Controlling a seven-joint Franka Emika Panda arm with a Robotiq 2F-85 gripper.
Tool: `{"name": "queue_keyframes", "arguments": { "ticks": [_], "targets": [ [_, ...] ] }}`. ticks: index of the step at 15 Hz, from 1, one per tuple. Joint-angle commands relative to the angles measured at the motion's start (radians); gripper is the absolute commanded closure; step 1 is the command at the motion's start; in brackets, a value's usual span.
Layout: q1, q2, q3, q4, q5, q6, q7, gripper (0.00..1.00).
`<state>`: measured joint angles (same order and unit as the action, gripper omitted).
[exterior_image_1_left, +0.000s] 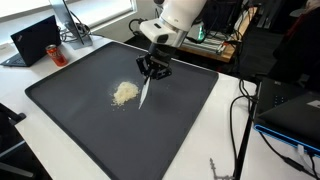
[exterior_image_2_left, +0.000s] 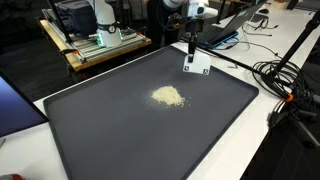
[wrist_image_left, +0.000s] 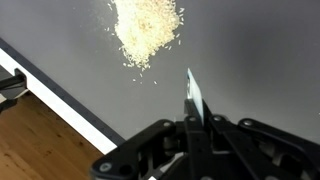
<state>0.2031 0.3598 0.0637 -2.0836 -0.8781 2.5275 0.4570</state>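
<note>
Gripper: jaws clamped on thin white scraper blade, pointing down.
Grain pile, possibly rice: centre of dark tray, frame-left of blade tip, apart.
Step, judged: blade poised beside pile; contact calls for edge lowered onto tray.

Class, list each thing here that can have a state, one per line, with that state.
gripper: shut on the white scraper
white scraper: held, blade pointing down, apart from the pile
grain pile: heaped on the black mat, few strays
laptop: lid open
</note>
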Motion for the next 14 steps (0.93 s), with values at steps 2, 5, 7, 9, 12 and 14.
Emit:
{"name": "queue_keyframes", "arguments": {
  "ticks": [2, 5, 7, 9, 12, 14],
  "targets": [
    [-0.022, 0.074, -0.01, 0.118, 0.142, -0.07, -0.08, 0.99],
    [-0.054, 0.084, -0.008, 0.166, 0.313, -0.135, -0.179, 0.99],
    [-0.08, 0.069, -0.012, 0.179, 0.427, -0.164, -0.256, 0.99],
    [-0.115, 0.046, -0.015, 0.174, 0.535, -0.18, -0.33, 0.99],
    [-0.17, 0.013, -0.022, 0.156, 0.656, -0.185, -0.41, 0.99],
    [-0.21, -0.001, -0.023, 0.145, 0.735, -0.198, -0.461, 0.99]
  ]
}}
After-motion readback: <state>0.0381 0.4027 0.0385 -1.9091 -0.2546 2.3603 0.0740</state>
